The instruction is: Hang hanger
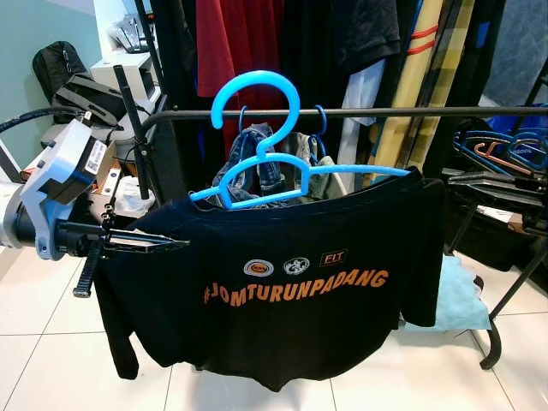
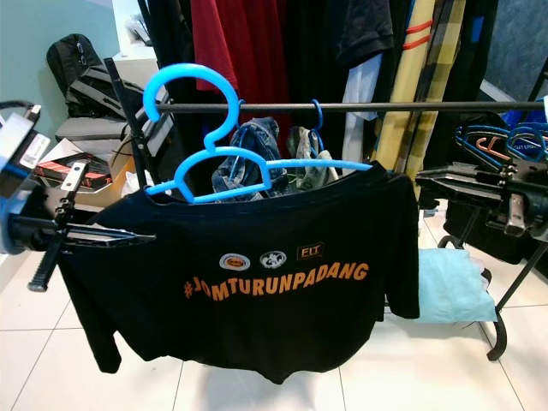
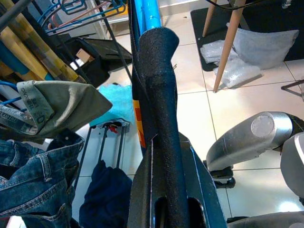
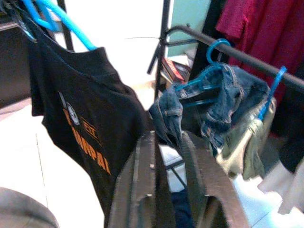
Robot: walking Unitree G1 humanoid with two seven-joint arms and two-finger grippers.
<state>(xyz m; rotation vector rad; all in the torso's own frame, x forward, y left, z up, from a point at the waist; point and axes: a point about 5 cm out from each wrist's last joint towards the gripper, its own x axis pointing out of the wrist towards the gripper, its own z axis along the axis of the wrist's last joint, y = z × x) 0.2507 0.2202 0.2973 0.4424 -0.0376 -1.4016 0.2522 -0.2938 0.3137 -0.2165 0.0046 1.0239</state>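
From my head cameras I see a blue hanger [image 1: 257, 163] carrying a black T-shirt [image 1: 282, 282] with orange lettering, held up in front of a black clothes rail [image 1: 360, 112]; its big hook rises across the rail, and I cannot tell whether it rests on the bar. My left gripper [image 1: 175, 245] reaches in from the side with its jaws closed on the shirt's shoulder, below the hanger's near end. The left wrist view adds what the head view hides: black cloth pinched between the jaws, the blue hanger arm visible past their tips, and jeans [image 3: 33, 185] and an olive garment [image 3: 57, 102] beside them. In the right eye view my right gripper [image 2: 437, 175] sits at the shirt's far shoulder; I cannot tell how its jaws stand. The right wrist view shows the shirt hanging to one side of the jaws and the jeans on a smaller hanger just beyond them.
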